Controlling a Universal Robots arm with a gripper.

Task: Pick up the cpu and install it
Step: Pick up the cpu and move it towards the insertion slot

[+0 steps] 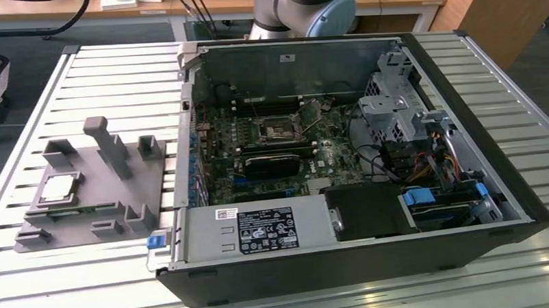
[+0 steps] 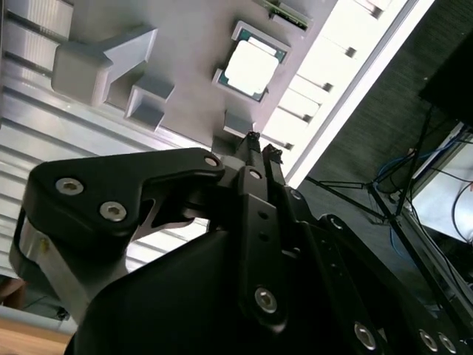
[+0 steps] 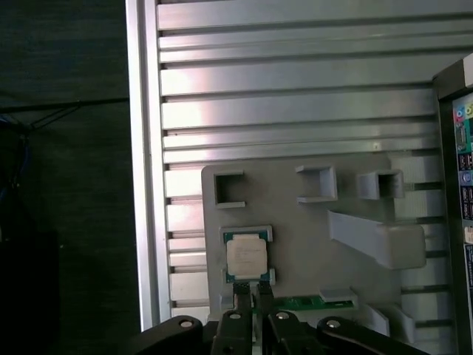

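The cpu (image 1: 59, 187), a small square chip with a silvery top, lies flat in a recess of the grey fixture plate (image 1: 93, 201) at the exterior view's left. Both wrist views look down on the cpu (image 2: 251, 66) (image 3: 247, 257) from well above. My gripper (image 3: 253, 291) is shut, its two black fingertips side by side with nothing between them. In the first wrist view the tips sit just off one edge of the chip. The gripper (image 2: 264, 146) hangs clear of the plate and touches nothing.
An open computer case (image 1: 351, 261) lies on the slatted metal table (image 1: 116, 84), to the exterior view's right of the plate. Its motherboard shows a socket (image 1: 278, 131) and a black block (image 1: 270, 164) beside it. Upright posts (image 1: 105, 143) rise from the plate. The arm's base (image 1: 306, 9) stands behind the case.
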